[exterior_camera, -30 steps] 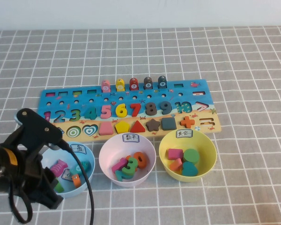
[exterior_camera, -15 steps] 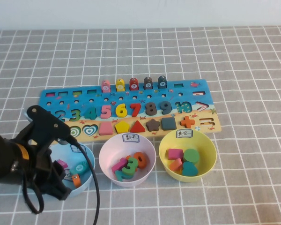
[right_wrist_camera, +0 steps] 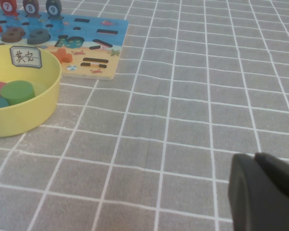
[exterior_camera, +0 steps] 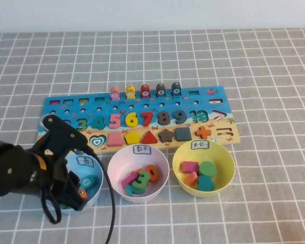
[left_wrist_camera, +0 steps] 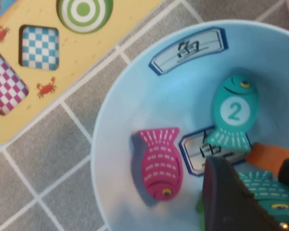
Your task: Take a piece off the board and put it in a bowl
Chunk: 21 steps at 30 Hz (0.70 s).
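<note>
The board (exterior_camera: 203, 97) lies across the middle of the table, and its sandy strip (left_wrist_camera: 103, 41) shows in the left wrist view. Just in front of its left end stands the pale blue bowl (exterior_camera: 95, 170), rim (left_wrist_camera: 106, 139), with a white label. My left gripper (exterior_camera: 75, 195) hangs over this bowl. In the left wrist view the left gripper (left_wrist_camera: 260, 185) is shut on the dark teal fish piece (left_wrist_camera: 269, 192), low inside the bowl. A teal fish marked 2 (left_wrist_camera: 233, 113), a pink fish (left_wrist_camera: 159, 163) and an orange piece (left_wrist_camera: 269, 156) lie in the bowl. My right gripper (right_wrist_camera: 260, 161) is shut and empty over bare cloth.
A pink bowl (exterior_camera: 117, 165) with number pieces and a yellow bowl (exterior_camera: 226, 160) with shape pieces stand right of the blue one. Fish pegs (exterior_camera: 145, 91) stand upright along the board's far edge. Grey checked cloth covers the table.
My left arm has swung right and forward, from the bowl's front-left to over the bowl. The gripper's hold has not changed.
</note>
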Tool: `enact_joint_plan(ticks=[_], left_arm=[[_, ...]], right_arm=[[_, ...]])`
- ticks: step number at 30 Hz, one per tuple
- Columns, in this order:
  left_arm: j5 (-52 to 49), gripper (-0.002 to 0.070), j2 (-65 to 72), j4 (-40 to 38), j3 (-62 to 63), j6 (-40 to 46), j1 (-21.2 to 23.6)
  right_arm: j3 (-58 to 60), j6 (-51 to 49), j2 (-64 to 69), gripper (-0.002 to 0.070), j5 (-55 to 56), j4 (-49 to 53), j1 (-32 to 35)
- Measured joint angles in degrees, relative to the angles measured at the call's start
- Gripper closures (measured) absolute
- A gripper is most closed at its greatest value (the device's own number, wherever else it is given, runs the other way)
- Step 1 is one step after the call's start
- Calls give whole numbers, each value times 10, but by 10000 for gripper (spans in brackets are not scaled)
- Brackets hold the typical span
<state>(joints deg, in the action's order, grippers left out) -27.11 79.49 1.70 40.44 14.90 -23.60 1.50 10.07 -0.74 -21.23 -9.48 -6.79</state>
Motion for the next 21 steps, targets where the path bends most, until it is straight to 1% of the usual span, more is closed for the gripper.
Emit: enact_joint_plan(ticks=[12, 21], left_arm=[[31, 485, 23, 0, 0, 0, 0], [26, 485, 23, -1, 0, -1, 0]], right_arm=[[0, 0, 0, 694, 0, 0, 0], [0, 0, 0, 694, 0, 0, 0]])
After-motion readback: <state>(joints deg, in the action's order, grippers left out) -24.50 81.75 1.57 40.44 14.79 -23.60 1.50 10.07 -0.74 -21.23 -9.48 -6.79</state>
